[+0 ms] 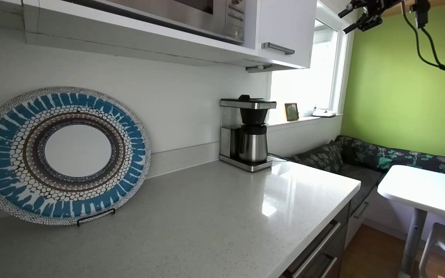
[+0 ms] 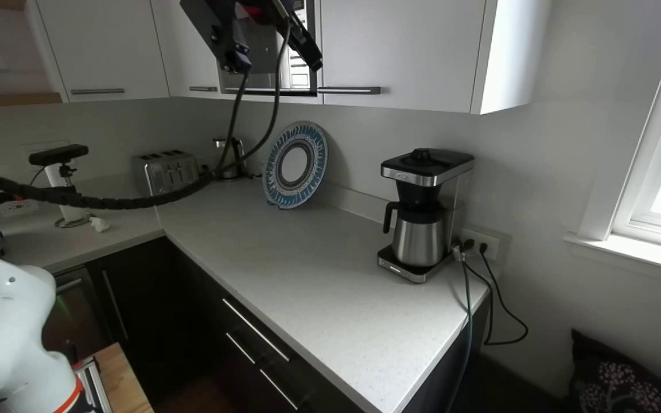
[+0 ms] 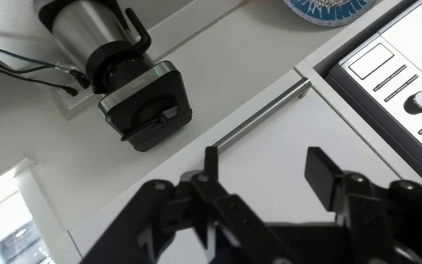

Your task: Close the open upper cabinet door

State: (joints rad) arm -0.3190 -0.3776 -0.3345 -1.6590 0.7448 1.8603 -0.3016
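No open upper cabinet door with brown wood inside shows; it is out of view. A white upper cabinet door (image 3: 277, 143) with a bar handle (image 3: 260, 113) sits beside the microwave and looks flush with its frame. It also shows in both exterior views (image 1: 284, 23) (image 2: 399, 51), cut off at the top. My gripper (image 3: 262, 157) is open and empty, over this door in the wrist view. Its left finger overlaps the handle's end; I cannot tell if they touch. An exterior view shows the open gripper (image 1: 343, 22) at the top, right of the cabinet, pointing left.
The microwave (image 3: 387, 77) is left of the door in an exterior view (image 1: 191, 15). Below stand a coffee maker (image 2: 422, 229) and a round decorated plate (image 2: 276, 172) on the counter (image 2: 307, 275). Cables (image 2: 236, 120) hang from the dark wrist parts. A window (image 1: 303, 73) lies beyond the cabinet.
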